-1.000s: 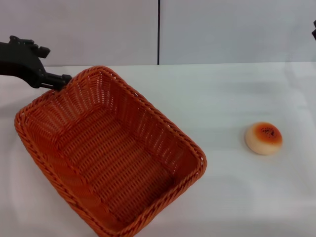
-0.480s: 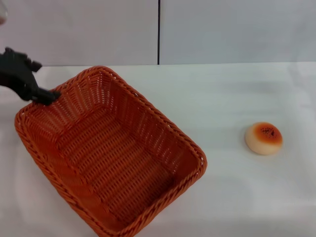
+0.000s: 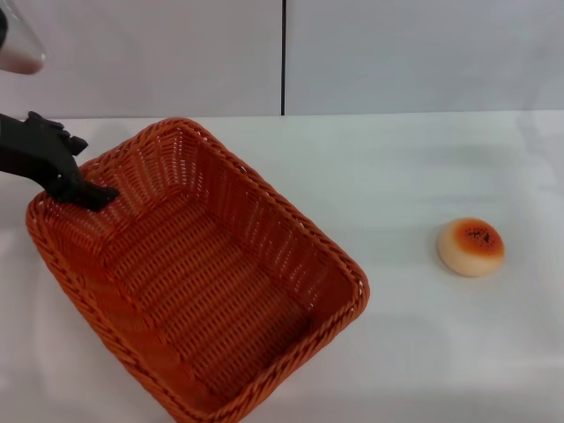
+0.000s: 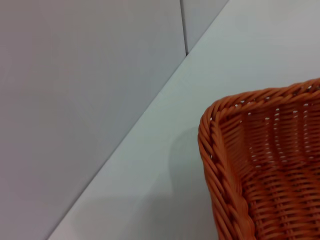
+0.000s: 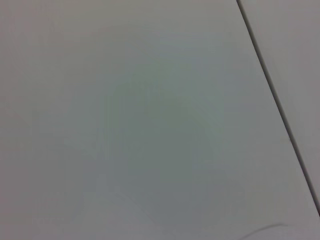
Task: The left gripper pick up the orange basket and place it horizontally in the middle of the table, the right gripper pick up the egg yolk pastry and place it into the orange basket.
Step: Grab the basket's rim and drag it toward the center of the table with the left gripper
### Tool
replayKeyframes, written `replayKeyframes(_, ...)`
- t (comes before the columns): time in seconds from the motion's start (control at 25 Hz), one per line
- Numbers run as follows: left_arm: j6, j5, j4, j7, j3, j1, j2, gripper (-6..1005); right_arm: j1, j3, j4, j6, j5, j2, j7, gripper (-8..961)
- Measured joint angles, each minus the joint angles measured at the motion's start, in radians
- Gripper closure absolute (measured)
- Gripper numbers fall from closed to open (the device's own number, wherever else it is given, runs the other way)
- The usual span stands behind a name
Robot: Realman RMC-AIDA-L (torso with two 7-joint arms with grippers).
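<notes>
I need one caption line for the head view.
Left gripper reaches the orange basket rim; egg yolk pastry sits apart.

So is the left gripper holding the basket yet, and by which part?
Not yet. The left gripper sits at the rim of the orange basket, at its far left corner, fingertips reaching just inside, but the gripper is still open.
</notes>
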Motion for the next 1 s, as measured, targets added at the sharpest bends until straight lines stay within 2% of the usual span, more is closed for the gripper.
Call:
replayKeyframes(0.32, -0.060, 0.008, -0.050, -0.013, 0.059, 0.006, -0.001, 166, -0.017, 0.000, 0.000, -0.010, 0.000, 0.000, 0.000, 171)
replayKeyframes(0.76, -0.152, 0.092, -0.093, -0.080, 0.173, 0.008, -0.001, 166, -0.030, 0.002, -0.001, -0.014, 0.000, 0.001, 0.000, 170)
replayKeyframes(1.0, -0.153, 0.093, -0.075, -0.104, 0.187, 0.014, -0.002, 337, -0.030, 0.002, -0.005, -0.015, 0.000, 0.000, 0.018, 170)
